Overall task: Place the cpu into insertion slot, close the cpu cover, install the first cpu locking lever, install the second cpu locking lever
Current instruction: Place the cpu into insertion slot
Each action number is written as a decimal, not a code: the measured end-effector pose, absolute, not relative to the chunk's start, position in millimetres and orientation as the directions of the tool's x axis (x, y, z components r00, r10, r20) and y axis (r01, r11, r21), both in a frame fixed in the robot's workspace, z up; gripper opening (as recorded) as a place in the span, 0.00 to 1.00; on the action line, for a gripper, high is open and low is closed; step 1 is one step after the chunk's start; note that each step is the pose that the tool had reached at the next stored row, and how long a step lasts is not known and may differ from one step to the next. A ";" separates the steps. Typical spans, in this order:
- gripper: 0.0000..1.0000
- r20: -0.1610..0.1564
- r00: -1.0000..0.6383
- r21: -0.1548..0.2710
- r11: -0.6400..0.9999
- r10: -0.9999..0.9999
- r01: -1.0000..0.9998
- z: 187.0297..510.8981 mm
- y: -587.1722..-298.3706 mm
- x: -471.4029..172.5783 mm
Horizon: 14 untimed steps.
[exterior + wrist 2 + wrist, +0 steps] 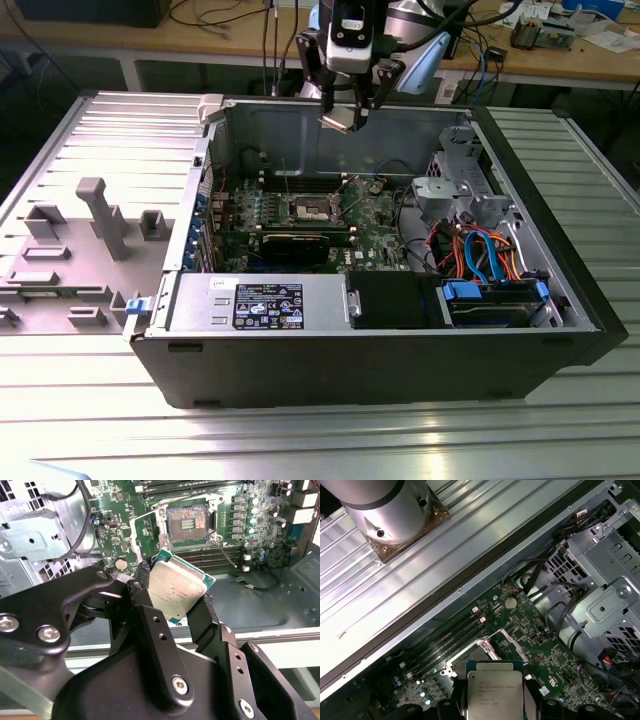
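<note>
Hand [346, 108]: pinched on the cpu [338, 119] and pointing downward. I saw it hanging above the open computer case [380, 360], over the case's far wall in the exterior view.
Arm [405, 22]: it stood at the far side of the case. In the first wrist view a silvery round section of it [380, 502] showed above the ribbed metal surface.
Fingers [150, 625]: two black fingers pressed on opposite edges of the chip, one on each side, as I read it in the second wrist view.
Cpu: it was held clear in the air, touching nothing but the fingers. Its dull metal top faced both wrist cameras, with a thin green edge around it. In the second wrist view it sat turned at an angle to the socket's sides.
Insertion slot [187, 524]: it was bare, with its dark pin field exposed on the green motherboard [120, 525]. It lay below the chip and well apart from it.
Cpu cover [514, 645]: the silvery frame appeared to be lifted off the slot and lay just beside it. I could not tell its exact angle.
Memory slots [450, 642]: long black rows ran alongside the socket.
Drive cage [455, 190]: grey metal, inside the case toward the exterior view's right.
Counter [560, 440]: ribbed metal, carrying the case. A grey fixture [100, 215] stood on it at the exterior view's left.
</note>
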State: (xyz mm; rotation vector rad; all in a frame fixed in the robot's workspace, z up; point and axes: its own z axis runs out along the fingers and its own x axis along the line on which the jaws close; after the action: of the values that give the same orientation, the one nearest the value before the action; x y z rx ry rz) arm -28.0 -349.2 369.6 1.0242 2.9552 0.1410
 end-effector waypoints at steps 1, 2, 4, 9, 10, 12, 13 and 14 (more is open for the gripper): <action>0.55 0.019 -0.781 0.089 0.777 0.625 0.624 369.6 -349.2 -28.0; 0.55 0.019 -0.775 0.089 0.771 0.632 0.631 369.6 -349.2 -28.0; 0.55 0.019 -0.762 0.089 0.758 0.647 0.646 369.5 -349.2 -28.0; 0.55 0.019 -0.751 0.089 0.747 0.660 0.659 369.5 -349.2 -28.0; 0.55 0.019 -0.751 0.089 0.747 0.660 0.659 369.5 -349.2 -28.0; 0.55 0.019 -0.751 0.089 0.747 0.660 0.659 369.5 -349.2 -28.0; 0.55 0.019 -0.751 0.089 0.747 0.660 0.659 369.5 -349.2 -28.0; 0.55 0.019 -0.751 0.089 0.747 0.660 0.659 369.5 -349.2 -28.0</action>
State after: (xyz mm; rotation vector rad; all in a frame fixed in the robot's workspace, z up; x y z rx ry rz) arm -28.0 -349.2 369.5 1.1032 2.9240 0.1404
